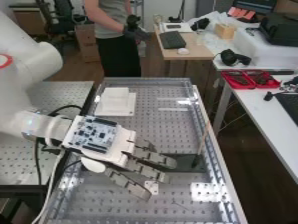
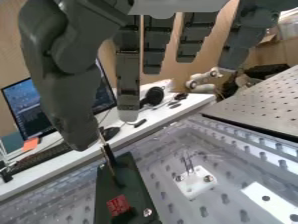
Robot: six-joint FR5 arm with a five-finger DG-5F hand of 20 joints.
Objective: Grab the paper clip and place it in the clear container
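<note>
The hand (image 1: 148, 162) is above the perforated bench with its fingers straight and spread, beside a dark plate (image 1: 179, 164). In the wrist view the hand (image 2: 128, 75) has straight fingers and a thumb, with nothing between them. Below the thumb lies the dark plate (image 2: 136, 175), which bears a red patch; a thin upright stick (image 2: 108, 157) rises by it. A small white block (image 2: 195, 183) stands on the bench with thin wire-like pieces on top; I cannot tell whether one is the paper clip. I cannot make out the clear container for certain.
A raised clear rim (image 1: 207, 131) runs along the bench (image 1: 154, 107). White flat plates (image 1: 116, 102) lie at its far left. Beyond the right edge is a white table (image 1: 266, 115) with red trays (image 1: 249, 80). Cables (image 1: 54, 175) hang by the arm.
</note>
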